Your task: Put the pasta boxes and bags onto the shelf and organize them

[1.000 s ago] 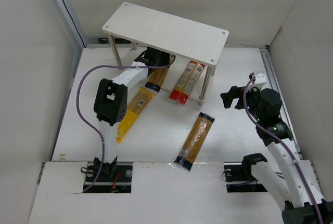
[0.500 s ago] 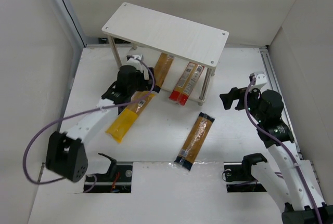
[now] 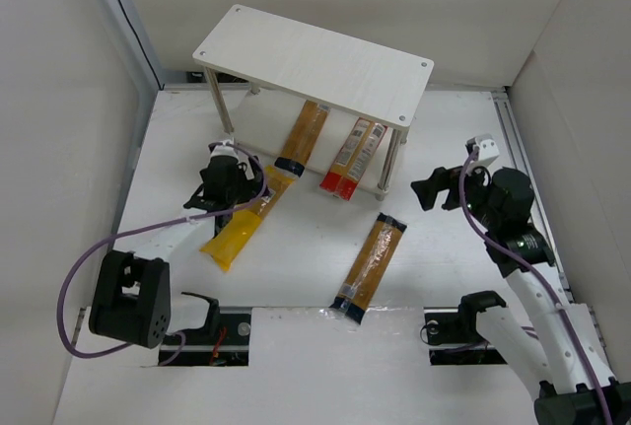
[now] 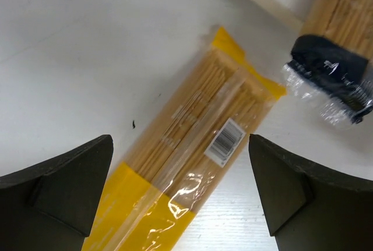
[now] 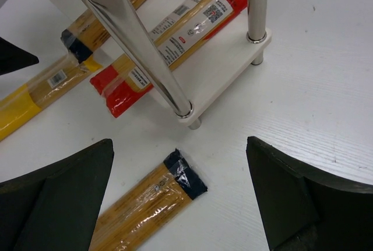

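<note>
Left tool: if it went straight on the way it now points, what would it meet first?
Probably the yellow bag, lying flat directly ahead between the fingers of the open left tool. Nothing shows in between, though depth is unclear.

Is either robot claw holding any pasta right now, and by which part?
Nothing is held: left end effector open above the yellow bag, right end effector open too.

A white bench is lying boxed in, with plain white panels standing along its left, far and right edges. A white board is covering its near edge, and a tiny dark speck is showing on its surface.
</note>
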`<state>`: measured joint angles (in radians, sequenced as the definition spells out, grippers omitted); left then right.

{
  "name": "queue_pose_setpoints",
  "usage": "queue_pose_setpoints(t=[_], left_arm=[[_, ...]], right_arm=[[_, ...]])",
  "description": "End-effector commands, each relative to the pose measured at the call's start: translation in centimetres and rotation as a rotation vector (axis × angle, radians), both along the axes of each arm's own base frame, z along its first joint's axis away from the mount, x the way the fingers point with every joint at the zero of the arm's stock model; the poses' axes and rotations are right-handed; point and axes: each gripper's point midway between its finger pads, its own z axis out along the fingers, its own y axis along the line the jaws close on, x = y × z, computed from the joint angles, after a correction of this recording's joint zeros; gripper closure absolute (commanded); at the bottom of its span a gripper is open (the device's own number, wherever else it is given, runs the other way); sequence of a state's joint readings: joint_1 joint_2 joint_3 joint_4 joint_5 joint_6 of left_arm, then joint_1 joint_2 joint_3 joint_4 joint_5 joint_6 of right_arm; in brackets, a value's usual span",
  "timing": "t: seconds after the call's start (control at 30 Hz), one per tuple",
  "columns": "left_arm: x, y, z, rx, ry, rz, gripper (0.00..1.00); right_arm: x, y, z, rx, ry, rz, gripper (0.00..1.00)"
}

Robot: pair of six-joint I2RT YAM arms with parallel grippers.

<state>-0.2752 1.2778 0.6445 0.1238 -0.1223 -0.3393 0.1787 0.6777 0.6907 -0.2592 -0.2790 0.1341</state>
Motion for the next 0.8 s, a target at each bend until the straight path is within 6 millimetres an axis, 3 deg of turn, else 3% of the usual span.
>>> queue_pose_setpoints(t=[0.0,0.07,0.2,0.27,0.3,0.33,0.43,0.53,0.57,0.63,0.77], left_arm=[[-0.1,-0.2,0.7,-0.086,-0.068,-0.017,0.00],[-0.3,0.5,0.1,-0.106,-0.061,-0.011,0.00],[-0.6,-0.4,-1.7,-0.179,-0.002,-0.045,0.00],[-1.3,-0.8,-4.8,-0.187,0.111,-0.051,0.00],[-0.6,-1.0,-4.1,-0.190,0.091,-0.054,0.00],[-1.2,-0.9,-5.3,-0.180,0.155,-0.047,0.00],[-2.0,-1.7,-5.5,-0.220,0.191,-0.075,0.00],[-4.5,-4.2,-4.8,-0.295,0.178,-0.169,0.00],[-4.3,-4.8,-3.9,-0.307,0.149,-0.183,0.00],[-6.6,-6.5,-4.4,-0.324,0.166,-0.247,0.00],[-9.5,-7.5,-5.9,-0.341,0.218,-0.261,0.00]], right_arm=[[0.4,0.9,1.5,0.000,-0.060,0.052,0.00],[0.2,1.2,1.5,0.004,-0.059,0.070,0.00],[0.2,1.5,1.7,0.008,-0.059,0.089,0.00],[0.1,1.7,1.7,0.010,-0.059,0.098,0.00],[0.1,1.7,1.7,0.010,-0.059,0.098,0.00],[0.1,1.7,1.7,0.010,-0.059,0.098,0.00],[0.0,1.8,1.7,0.012,-0.058,0.107,0.00],[-0.1,2.1,2.4,0.016,-0.085,0.116,0.00],[-0.1,2.1,2.4,0.016,-0.086,0.116,0.00],[-0.2,2.2,2.4,0.019,-0.085,0.128,0.00],[-0.3,2.4,2.4,0.021,-0.085,0.137,0.00]])
